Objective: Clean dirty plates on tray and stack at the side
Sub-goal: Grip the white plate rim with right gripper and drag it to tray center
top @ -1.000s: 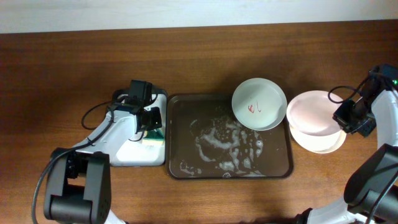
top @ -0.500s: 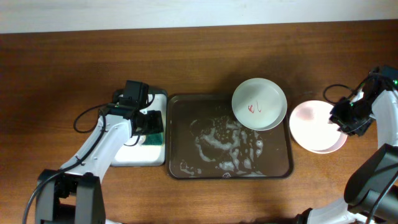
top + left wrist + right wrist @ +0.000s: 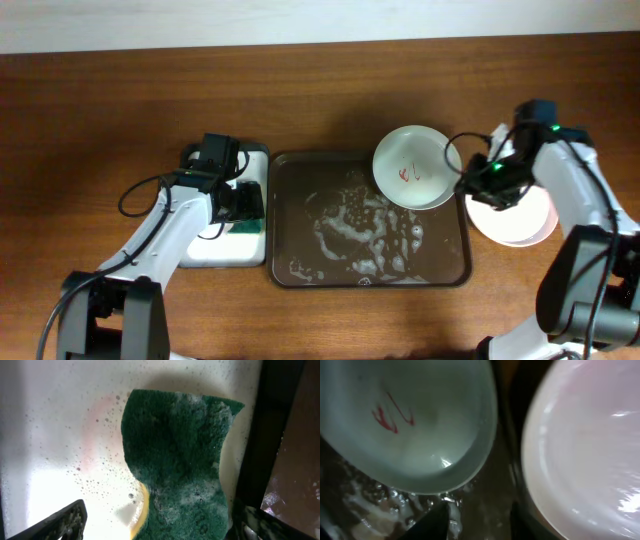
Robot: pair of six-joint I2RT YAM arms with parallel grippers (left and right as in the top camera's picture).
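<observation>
Now: smeared plate (image 3: 417, 167) in tray (image 3: 295, 215), far-right corner; likely stiff, wet, slippery, breakable: pinch rim. Right end effector (image 3: 480, 181) parted, empty, beside it. Left end effector (image 3: 244, 201) spread over sponge (image 3: 175, 460).

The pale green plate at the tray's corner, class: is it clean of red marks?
No, the pale green plate shows red marks near its middle in the overhead view.

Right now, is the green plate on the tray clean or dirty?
Dirty: a red smear shows inside the plate, in overhead and right wrist views.
</observation>
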